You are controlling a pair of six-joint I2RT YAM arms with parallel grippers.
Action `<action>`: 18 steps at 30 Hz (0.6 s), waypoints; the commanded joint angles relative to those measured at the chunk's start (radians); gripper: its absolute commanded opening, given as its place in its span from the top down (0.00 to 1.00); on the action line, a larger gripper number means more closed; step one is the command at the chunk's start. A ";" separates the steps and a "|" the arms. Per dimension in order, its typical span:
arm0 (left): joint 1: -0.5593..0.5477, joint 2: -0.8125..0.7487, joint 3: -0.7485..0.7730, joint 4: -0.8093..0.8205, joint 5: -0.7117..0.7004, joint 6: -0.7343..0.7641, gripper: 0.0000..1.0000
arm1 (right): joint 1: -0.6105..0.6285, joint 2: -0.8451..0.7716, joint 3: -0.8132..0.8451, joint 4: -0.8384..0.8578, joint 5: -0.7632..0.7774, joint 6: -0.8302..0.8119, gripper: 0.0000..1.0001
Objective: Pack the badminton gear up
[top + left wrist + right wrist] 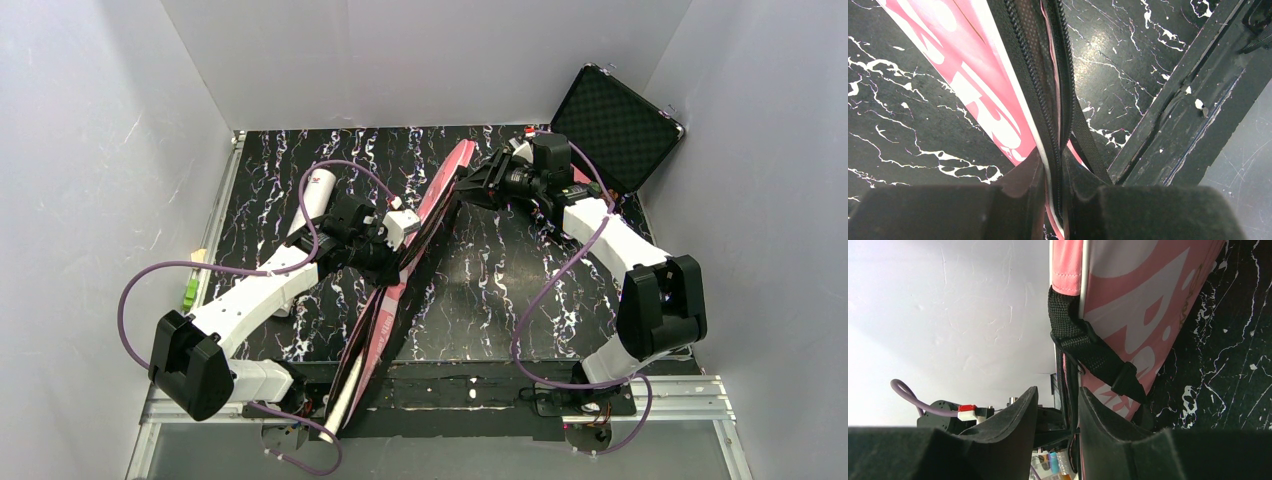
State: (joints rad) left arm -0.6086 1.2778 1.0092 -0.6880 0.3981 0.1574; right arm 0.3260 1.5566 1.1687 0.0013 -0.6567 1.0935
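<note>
Left pincer [1053, 200], closed on the zip edge of the racket bag [440, 195], holds it roughly at mid-length. The bag stands on its long edge on the bench [480, 290], zip side up. Its long axis runs diagonally from the near left, by the left arm's base, to the far centre. Right pincer [1058, 407] sits at the far end of that axis with its jaws apart. They straddle the bag's black edge beside the webbing strap [1088, 350], and no grip on the edge is visible. In the left wrist view the two rows of the zip [1048, 90] lie slightly apart, with pink lining between them, so the bag is judged not fully shut at that point. The slider cannot be made out. A white end [338, 415], probably a racket handle, shows at the bag's near end. The white tube [318, 190] lies just beyond the left forearm, a short way from the bag. Any closing stroke would have to run along the diagonal, and the right arm is nearer the far end.
</note>
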 commanded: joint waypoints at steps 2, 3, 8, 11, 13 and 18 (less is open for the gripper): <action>0.004 -0.042 0.046 0.038 0.025 0.018 1.00 | -0.012 0.000 0.023 0.056 -0.008 -0.008 0.59; 0.004 -0.043 0.045 0.036 0.025 0.019 1.00 | -0.014 0.005 0.031 0.056 -0.009 -0.008 0.59; 0.004 -0.042 0.048 0.034 0.034 0.022 1.00 | -0.018 0.032 0.058 0.055 -0.015 -0.011 0.61; 0.004 -0.041 0.058 0.027 0.045 0.026 1.00 | -0.018 0.037 0.049 0.064 -0.016 -0.010 0.60; 0.004 -0.041 0.063 0.022 0.060 0.029 1.00 | -0.020 0.040 0.037 0.079 -0.017 -0.001 0.59; 0.004 -0.040 0.059 0.017 0.088 0.034 1.00 | -0.024 0.036 0.013 0.134 -0.015 0.026 0.61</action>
State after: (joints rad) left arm -0.6060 1.2778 1.0149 -0.6994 0.4145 0.1665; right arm 0.3107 1.5986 1.1763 0.0402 -0.6579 1.1027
